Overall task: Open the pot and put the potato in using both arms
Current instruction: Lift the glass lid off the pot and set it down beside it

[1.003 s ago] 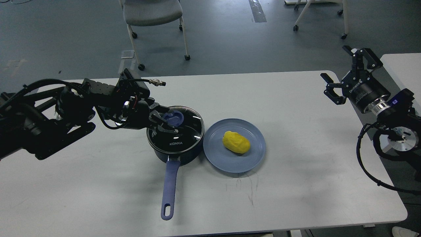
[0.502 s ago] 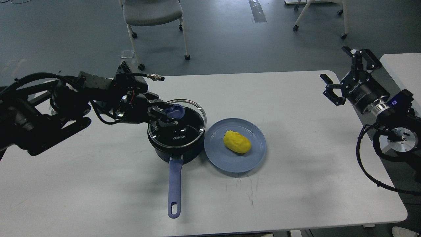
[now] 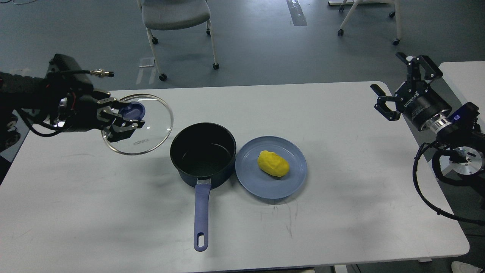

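A dark blue pot with a long blue handle stands open in the middle of the white table. My left gripper is shut on the blue knob of the glass lid and holds it in the air, left of the pot. A yellow potato lies on a blue plate just right of the pot. My right gripper is open and empty above the table's far right edge.
A grey wheeled chair stands on the floor behind the table. A second white table sits at the far right behind my right arm.
My left gripper lifted the lid off the pot and carried it up and to the left. The pot shifted slightly, then stayed. The right arm has not moved.
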You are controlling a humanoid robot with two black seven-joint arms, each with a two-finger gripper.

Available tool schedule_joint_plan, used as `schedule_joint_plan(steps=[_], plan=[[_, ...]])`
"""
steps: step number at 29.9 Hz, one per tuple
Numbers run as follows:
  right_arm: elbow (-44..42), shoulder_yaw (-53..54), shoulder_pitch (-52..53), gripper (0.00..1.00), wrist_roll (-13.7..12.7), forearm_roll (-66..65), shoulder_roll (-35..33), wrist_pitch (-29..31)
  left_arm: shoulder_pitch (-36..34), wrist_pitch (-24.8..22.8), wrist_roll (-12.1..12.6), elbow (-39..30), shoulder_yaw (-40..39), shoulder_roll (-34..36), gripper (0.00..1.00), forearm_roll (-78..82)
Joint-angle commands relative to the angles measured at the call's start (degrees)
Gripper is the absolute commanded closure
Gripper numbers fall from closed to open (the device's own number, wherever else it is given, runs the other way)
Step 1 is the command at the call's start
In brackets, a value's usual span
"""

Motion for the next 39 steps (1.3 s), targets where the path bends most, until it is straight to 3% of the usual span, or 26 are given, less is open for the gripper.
schedule_joint_plan(steps=[1, 11, 17, 28, 35, 37, 39], plan=[[-0.01, -0.04, -0.05, 0.00, 0.00, -0.01, -0.24, 0.00, 3.30, 4.02, 0.01, 2.98, 1.54, 2.26, 0.63, -0.08], [-0.01, -0.04, -0.05, 0.00, 0.00, -0.01, -0.15, 0.00, 11.30, 6.92, 0.01, 7.54, 0.93, 1.03, 0.60, -0.87], [-0.01, 0.05, -0.05, 0.00, 0.00, -0.01, -0.24, 0.00, 13.05, 9.64, 0.01, 14.66, 1.10, -3.45, 0.59, -0.95], [-0.01, 0.05, -0.05, 0.00, 0.00, -0.01, -0.59, 0.00, 14.90, 10.08, 0.01, 19.24, 1.01, -5.48, 0.56, -1.74], [-0.01, 0.05, -0.05, 0.00, 0.00, -0.01, -0.68, 0.00, 16.05, 10.08, 0.01, 19.77, 1.19, -5.65, 0.48, -4.03], [-0.01, 0.05, -0.05, 0.00, 0.00, -0.01, -0.68, 0.00, 16.05, 10.08, 0.01, 20.29, 1.10, -6.00, 0.38, -4.03], [-0.01, 0.05, -0.05, 0.00, 0.00, -0.01, -0.59, 0.00, 16.05, 10.08, 0.01, 20.38, 1.10, -6.01, 0.33, -4.03]])
